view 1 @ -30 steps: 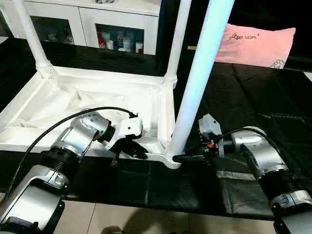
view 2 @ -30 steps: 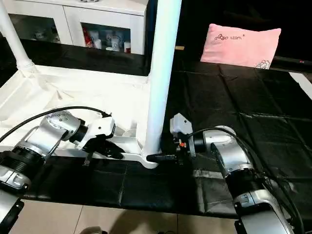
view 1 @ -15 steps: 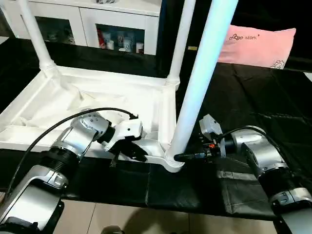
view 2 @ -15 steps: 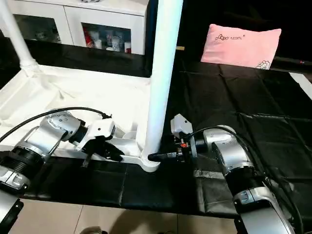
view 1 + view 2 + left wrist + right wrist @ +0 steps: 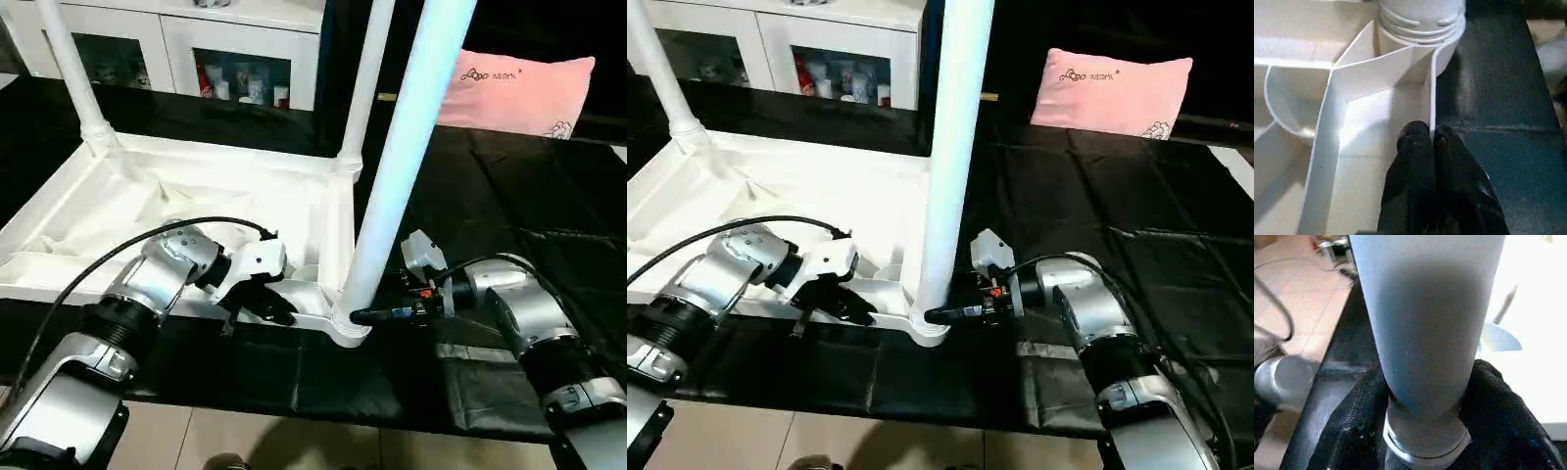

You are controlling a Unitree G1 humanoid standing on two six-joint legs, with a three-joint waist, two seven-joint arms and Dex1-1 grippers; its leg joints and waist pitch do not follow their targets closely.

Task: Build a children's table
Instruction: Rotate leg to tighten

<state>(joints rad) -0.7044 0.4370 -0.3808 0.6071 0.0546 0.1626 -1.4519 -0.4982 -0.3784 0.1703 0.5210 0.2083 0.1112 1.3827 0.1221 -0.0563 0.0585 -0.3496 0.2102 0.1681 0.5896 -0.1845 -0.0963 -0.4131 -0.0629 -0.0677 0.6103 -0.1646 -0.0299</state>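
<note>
The white tabletop point(image 5: 108, 201) lies upside down on the black cloth, ribs facing up. Three white legs stand upright in its corner sockets: the far left leg point(image 5: 69, 69), the far right leg point(image 5: 364, 83) and the near right leg point(image 5: 402, 166). My left gripper point(image 5: 279, 311) is shut on the tabletop's thin near rim wall point(image 5: 1431, 88), close to the near right socket point(image 5: 348, 328). My right gripper point(image 5: 364, 315) is closed around the base of the near right leg point(image 5: 1425, 342), with one black finger point(image 5: 1359, 406) pressed on each side just above the socket.
A black cloth point(image 5: 509, 215) covers the work surface, with open room to the right. A pink pillow point(image 5: 514, 88) lies at the back right. A white glass-door cabinet point(image 5: 225, 54) stands behind. The surface's front edge drops to the tiled floor point(image 5: 294, 436).
My right gripper's fingers have closed in onto the base of the near right leg. The left gripper has kept its grip on the rim.
</note>
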